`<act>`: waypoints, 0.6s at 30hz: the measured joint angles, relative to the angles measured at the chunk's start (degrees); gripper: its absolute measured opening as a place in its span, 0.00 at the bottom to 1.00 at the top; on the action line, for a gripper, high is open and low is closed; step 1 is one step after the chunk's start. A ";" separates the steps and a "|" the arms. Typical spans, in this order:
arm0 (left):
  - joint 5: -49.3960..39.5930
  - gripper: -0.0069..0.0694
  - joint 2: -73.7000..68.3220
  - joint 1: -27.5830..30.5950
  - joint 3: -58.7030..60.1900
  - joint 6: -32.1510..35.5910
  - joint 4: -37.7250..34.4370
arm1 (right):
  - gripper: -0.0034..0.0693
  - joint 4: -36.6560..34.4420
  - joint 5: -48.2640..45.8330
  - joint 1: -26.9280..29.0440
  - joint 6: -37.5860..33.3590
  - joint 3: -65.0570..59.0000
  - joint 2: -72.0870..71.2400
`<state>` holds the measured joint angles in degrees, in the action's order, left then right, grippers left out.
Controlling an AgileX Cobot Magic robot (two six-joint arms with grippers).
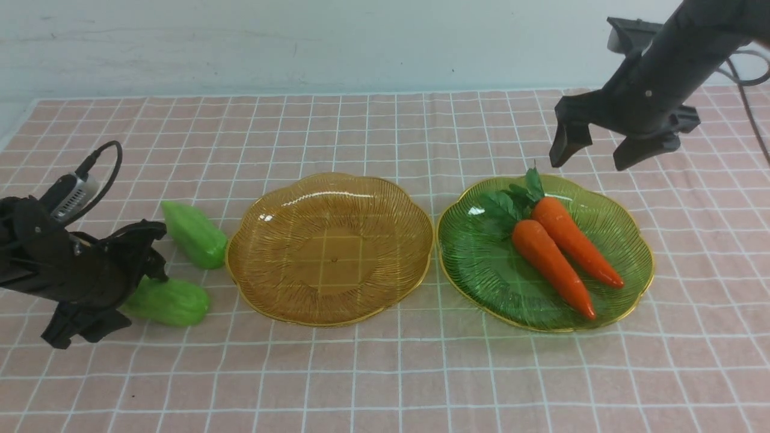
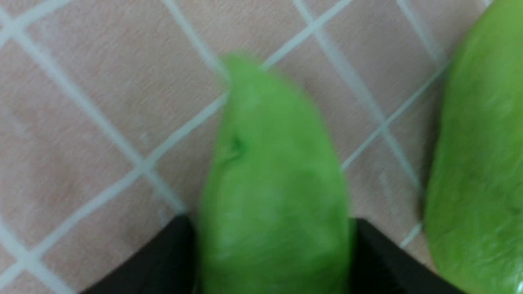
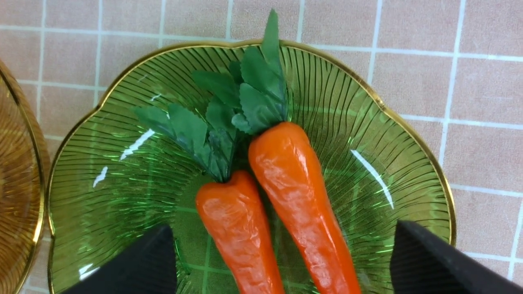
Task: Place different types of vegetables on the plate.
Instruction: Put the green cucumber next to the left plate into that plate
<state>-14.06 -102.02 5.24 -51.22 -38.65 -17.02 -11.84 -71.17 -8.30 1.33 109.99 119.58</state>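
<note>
Two light-green gourds lie on the checked cloth at the left. My left gripper (image 1: 120, 300) is down over the nearer gourd (image 1: 171, 302); in the left wrist view this gourd (image 2: 269, 163) fills the gap, with both black fingers (image 2: 171, 257) pressed to its sides. The other gourd (image 1: 195, 234) (image 2: 482, 163) lies just beyond, beside the amber plate (image 1: 331, 246), which holds nothing. Two orange carrots (image 1: 550, 264) (image 1: 577, 240) with leafy tops lie side by side in the green plate (image 1: 481, 264). My right gripper (image 1: 589, 163) (image 3: 282, 230) hangs open above that plate's far edge, holding nothing.
The amber and green plates stand side by side mid-table, nearly touching. A pink cloth with white grid lines (image 1: 385, 373) covers the table, and a pale wall (image 1: 301, 42) closes off the back.
</note>
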 joint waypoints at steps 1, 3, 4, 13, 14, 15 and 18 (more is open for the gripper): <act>-0.15 0.68 -0.13 0.00 0.01 0.68 0.00 | 0.95 0.00 0.01 0.00 0.00 0.00 0.00; -0.62 0.59 -0.02 0.00 0.01 2.19 0.00 | 0.94 0.00 0.01 0.00 0.00 0.00 0.00; -0.82 0.57 0.08 0.00 -0.01 2.96 0.00 | 0.93 0.00 0.01 0.00 0.00 0.00 0.00; -11.63 0.48 8.53 -1.79 -5.17 19.92 -0.78 | 0.79 -0.73 -0.06 0.00 -0.17 0.00 -0.05; -12.58 0.48 9.06 -2.69 -7.24 22.05 -1.20 | 0.76 -1.39 -0.06 0.00 -0.18 0.00 -0.12; -13.17 0.48 9.20 -3.73 -8.46 23.98 -1.69 | 0.72 -1.93 -0.06 0.00 -0.36 0.00 -0.20; -15.26 0.48 8.14 -7.87 -13.47 28.13 -3.63 | 0.58 -4.08 -0.12 0.00 -0.63 -0.13 -1.29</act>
<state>-29.32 -93.88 -2.63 -64.69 -10.52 -20.65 -15.91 -71.29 -8.30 0.70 109.86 118.29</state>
